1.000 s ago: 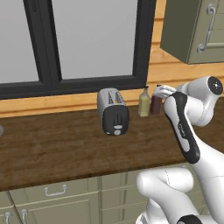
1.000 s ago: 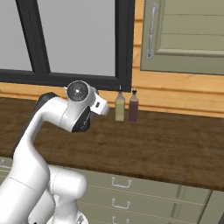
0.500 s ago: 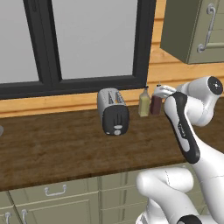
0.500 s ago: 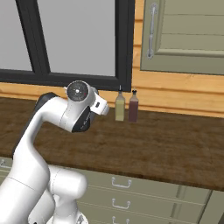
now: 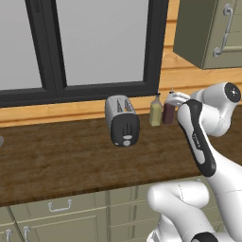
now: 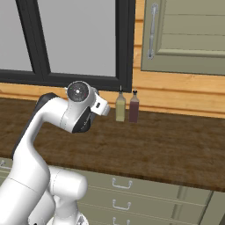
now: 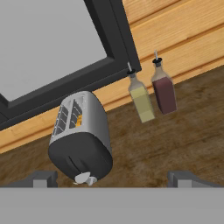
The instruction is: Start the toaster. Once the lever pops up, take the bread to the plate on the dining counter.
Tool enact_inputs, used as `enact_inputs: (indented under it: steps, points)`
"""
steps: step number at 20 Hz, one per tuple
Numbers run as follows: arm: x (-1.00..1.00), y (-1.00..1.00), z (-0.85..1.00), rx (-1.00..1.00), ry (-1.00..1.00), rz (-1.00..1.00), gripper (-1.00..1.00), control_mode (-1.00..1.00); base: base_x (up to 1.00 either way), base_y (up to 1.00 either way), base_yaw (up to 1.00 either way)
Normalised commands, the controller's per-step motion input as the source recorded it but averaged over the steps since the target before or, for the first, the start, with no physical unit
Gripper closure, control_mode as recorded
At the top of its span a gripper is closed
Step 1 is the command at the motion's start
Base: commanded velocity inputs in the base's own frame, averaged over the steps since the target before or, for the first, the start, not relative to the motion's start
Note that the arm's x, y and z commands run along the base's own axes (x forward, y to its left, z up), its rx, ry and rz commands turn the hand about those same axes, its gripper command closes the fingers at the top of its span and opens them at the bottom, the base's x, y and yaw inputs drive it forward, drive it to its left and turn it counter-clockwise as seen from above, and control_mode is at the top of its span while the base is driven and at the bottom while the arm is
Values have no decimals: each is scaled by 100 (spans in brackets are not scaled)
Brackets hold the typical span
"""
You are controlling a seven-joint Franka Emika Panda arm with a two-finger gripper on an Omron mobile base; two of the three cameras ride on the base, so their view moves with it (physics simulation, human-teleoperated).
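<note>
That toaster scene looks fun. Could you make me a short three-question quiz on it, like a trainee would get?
1. True or false: the pincer is shut on the toaster.
2. What stands right beside the olive bottle: A) dark red bottle, B) mug, C) kettle?
3. Fill in: a bit of orange-tan bread shows in a toaster ____.

Key: 1 false, it hangs open and apart from it; 2 A; 3 slot.

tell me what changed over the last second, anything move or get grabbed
Nothing visibly changed. The arm holds the same pose, and the claw is open and empty, apart from the toaster. The toaster, the olive bottle and the dark red bottle stand where they were on the worktop.
</note>
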Motion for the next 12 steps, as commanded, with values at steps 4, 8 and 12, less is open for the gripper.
enact_inputs:
  steps: [4, 8, 12]
  points:
    - [0, 0, 0, 0, 0, 0, -100, -100, 0, 0, 0]
    - [0, 0, 0, 0, 0, 0, -100, -100, 0, 0, 0]
    - [0, 0, 0, 0, 0, 0, -100, -100, 0, 0, 0]
